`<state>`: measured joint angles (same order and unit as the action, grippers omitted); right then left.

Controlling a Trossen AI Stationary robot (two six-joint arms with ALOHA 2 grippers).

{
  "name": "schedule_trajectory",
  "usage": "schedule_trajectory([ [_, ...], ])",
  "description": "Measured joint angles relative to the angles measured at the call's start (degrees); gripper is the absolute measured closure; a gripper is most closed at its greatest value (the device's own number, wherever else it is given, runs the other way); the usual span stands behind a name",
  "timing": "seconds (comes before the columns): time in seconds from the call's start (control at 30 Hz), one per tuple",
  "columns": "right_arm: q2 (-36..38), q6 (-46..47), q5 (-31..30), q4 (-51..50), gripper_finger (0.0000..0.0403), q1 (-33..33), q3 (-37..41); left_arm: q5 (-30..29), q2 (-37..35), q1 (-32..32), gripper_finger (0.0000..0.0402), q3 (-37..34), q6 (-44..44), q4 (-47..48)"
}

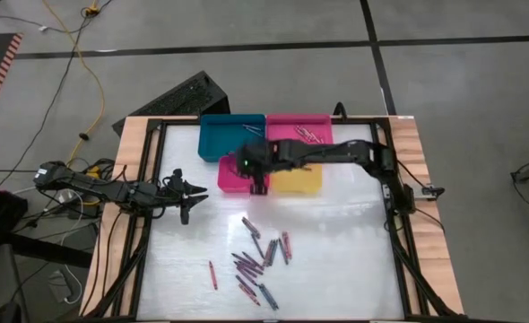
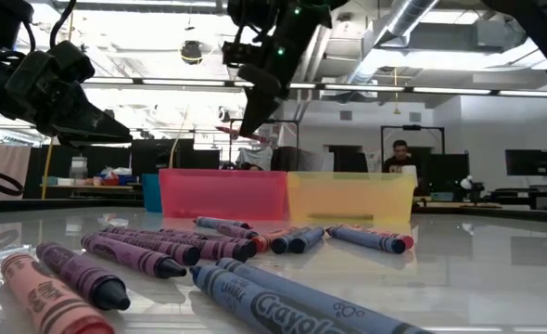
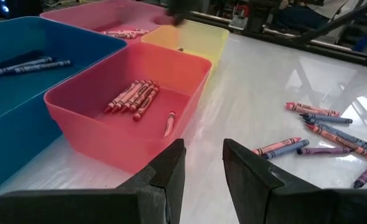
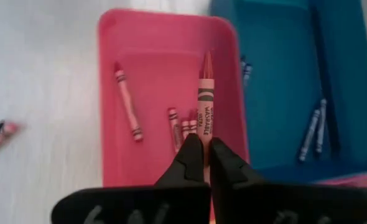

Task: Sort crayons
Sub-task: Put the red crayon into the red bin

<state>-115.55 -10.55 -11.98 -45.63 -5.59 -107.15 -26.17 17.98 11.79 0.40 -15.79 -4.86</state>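
My right gripper (image 1: 257, 186) hangs over the red tray (image 1: 231, 179), shut on a red crayon (image 4: 205, 102) that sticks out on both sides of its fingertips. Several red crayons (image 3: 134, 96) lie on that tray's floor. Loose crayons (image 1: 260, 260) in red, purple and blue lie flat on the white table near its front edge, and one red crayon (image 1: 213, 274) lies apart to their left. My left gripper (image 1: 189, 193) waits open at the table's left side, with nothing between its fingers (image 3: 171, 165). My right gripper pinches the red crayon's middle between its two fingertips. The fingers slant downward and stand across the crayon, which lies nearly level in their tips, tip forward. It is lifted clear, above the red tray's inside.
A blue tray (image 1: 231, 135) with blue crayons and a pink tray (image 1: 282, 126) with pink crayons stand at the far edge. A yellow tray (image 1: 298, 179) stands right of the red one. A black frame borders the table. A person sits in the room beyond.
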Motion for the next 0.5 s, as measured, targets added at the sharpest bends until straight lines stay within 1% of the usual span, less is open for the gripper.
schedule_trajectory([
  [0.07,-0.02,1.01,0.1,0.31,0.0396,-1.73,0.0,0.0,0.0,0.0,0.0303,-0.02,0.0,0.0],
  [0.23,-0.02,6.95,0.32,0.99,0.0396,-4.22,0.0,-0.04,0.0,0.0,0.0303,-0.02,-0.07,0.0],
  [0.37,-0.02,7.55,0.28,1.37,0.0396,-4.95,0.0,-0.09,-0.01,0.0,0.0303,0.0,-0.09,-0.01],
  [0.5,-0.02,7.57,0.28,6.54,0.0396,-4.83,2.82,-0.11,0.01,0.0,0.0303,0.0,-0.11,0.0],
])
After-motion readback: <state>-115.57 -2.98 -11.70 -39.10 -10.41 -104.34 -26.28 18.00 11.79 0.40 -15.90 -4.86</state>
